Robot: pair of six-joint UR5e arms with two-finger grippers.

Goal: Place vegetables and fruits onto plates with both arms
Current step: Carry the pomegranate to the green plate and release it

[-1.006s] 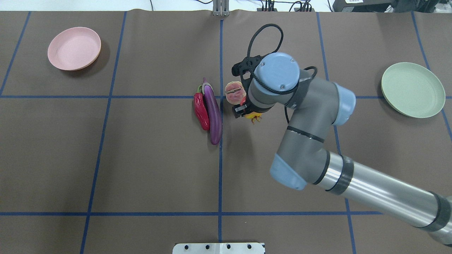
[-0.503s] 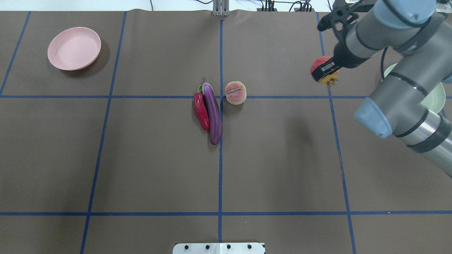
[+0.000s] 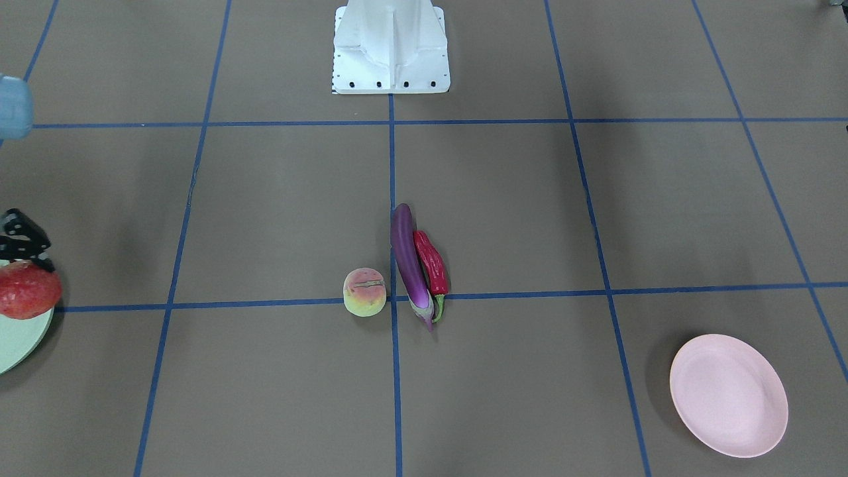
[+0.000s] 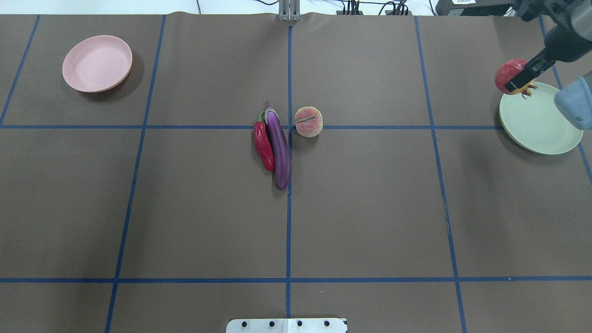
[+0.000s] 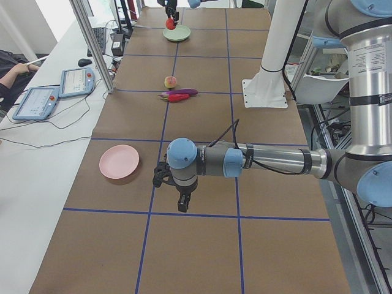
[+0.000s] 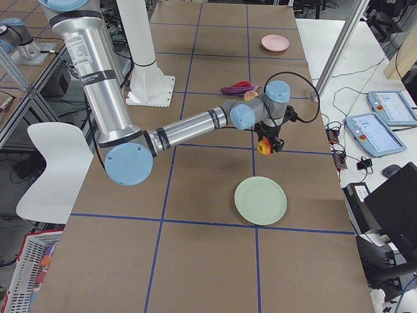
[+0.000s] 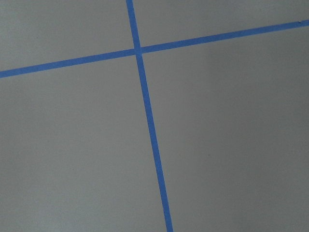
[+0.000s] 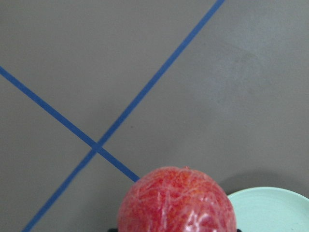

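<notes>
Red and rough-skinned, the crowned fruit (image 4: pixel 508 74) hangs clamped between the closed fingers of the right gripper (image 4: pixel 521 79). It is held clear of the brown table (image 4: pixel 370 208) at the far-left rim of the mint-green plate (image 4: pixel 541 125), apparently carried high so it can be lowered onto the dish. The peach (image 4: pixel 308 121), eggplant (image 4: pixel 279 148) and chili (image 4: pixel 263 147) wait mid-table, the two vegetables touching side by side and the peach just to their right. The pink plate (image 4: pixel 97 63) sits far left, probably meant for the other arm's share. The left gripper (image 5: pixel 182 205) hovers low near it, and whether its fingers are open cannot be told.
</notes>
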